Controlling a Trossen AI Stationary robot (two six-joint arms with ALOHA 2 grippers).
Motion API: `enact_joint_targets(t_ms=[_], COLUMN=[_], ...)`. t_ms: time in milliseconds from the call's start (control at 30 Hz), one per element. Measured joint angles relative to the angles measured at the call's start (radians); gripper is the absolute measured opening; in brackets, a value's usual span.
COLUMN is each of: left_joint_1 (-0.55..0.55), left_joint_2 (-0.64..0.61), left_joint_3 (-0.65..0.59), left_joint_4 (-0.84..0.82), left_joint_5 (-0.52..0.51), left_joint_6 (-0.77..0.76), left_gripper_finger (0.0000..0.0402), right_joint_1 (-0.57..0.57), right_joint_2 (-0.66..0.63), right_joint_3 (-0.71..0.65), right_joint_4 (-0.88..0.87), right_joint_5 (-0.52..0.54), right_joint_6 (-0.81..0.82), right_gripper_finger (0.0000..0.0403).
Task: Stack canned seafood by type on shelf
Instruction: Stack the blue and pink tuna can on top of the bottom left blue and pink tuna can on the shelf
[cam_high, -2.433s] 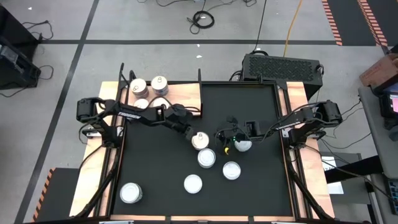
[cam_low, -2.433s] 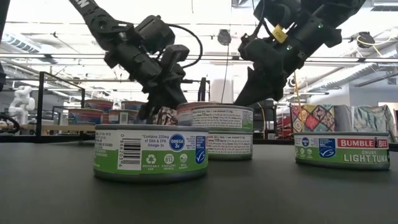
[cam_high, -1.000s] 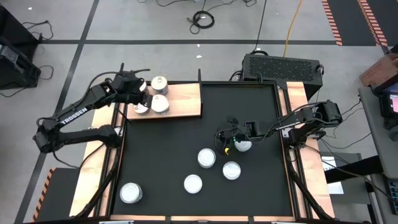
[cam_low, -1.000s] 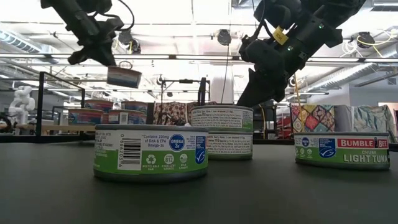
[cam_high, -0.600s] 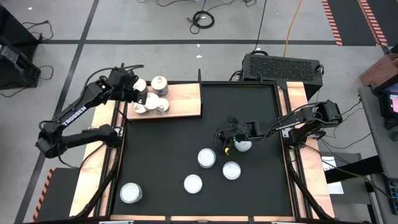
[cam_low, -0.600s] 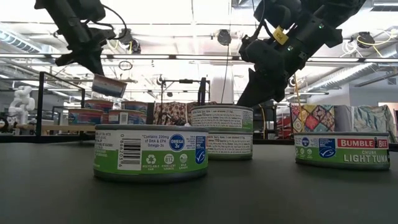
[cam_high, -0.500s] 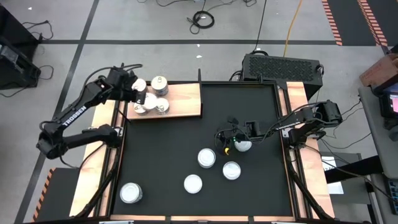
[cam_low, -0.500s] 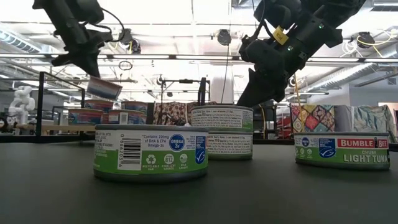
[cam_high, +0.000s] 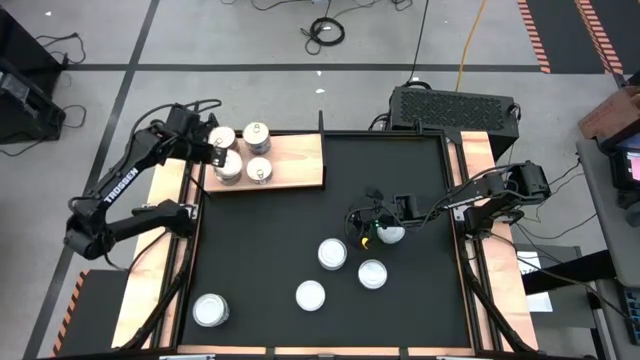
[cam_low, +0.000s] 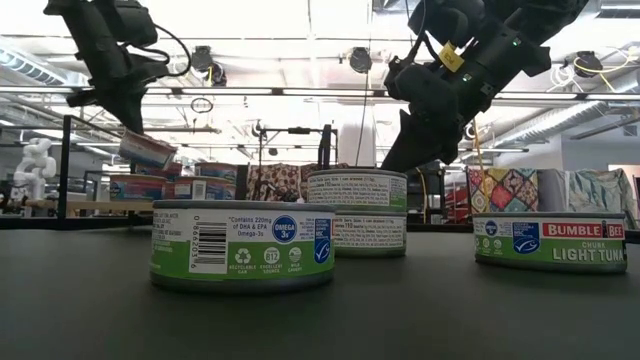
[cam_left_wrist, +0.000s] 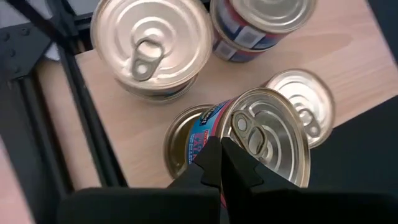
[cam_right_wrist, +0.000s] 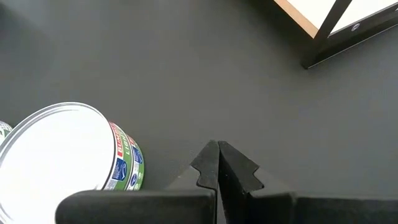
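Holding a red-and-blue tin by its rim, our left gripper has its fingers pressed together on the edge, and the tin hangs tilted over the shelf at the desk's far left corner. We judge this tin is about to go onto another gold-topped tin lying directly beneath it on the board. Around it on the shelf we count three more tops: a gold pull-tab one and a second red-and-blue one, each on a stack of two, and a smaller-looking pull-tab top just beside the held tin. So the shelf carries roughly six tins plus the one in hand.

Our right gripper waits with its fingers pressed together and empty, low over the black mat near the desk's middle right, just beside a green-labelled tin.

Left on the mat, we see five pale-topped tins in the high view: one at the right gripper, three clustered near the middle, and one near the front left corner. We reckon the gold-topped kind is nearly sorted, while the pale-topped kind has not yet been moved.
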Motion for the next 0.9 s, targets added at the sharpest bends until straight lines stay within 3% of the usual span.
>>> enact_joint_targets(t_ms=[900], left_joint_1=[0.036], left_joint_2=[0.037], left_joint_3=[-0.026], left_joint_4=[-0.002], left_joint_5=[-0.017], left_joint_6=[0.052], left_gripper_finger=[0.0000], right_joint_1=[0.000], right_joint_2=[0.000], right_joint_3=[0.000], right_joint_4=[0.000], right_joint_5=[0.000], right_joint_6=[0.008], right_gripper_finger=[0.0000])
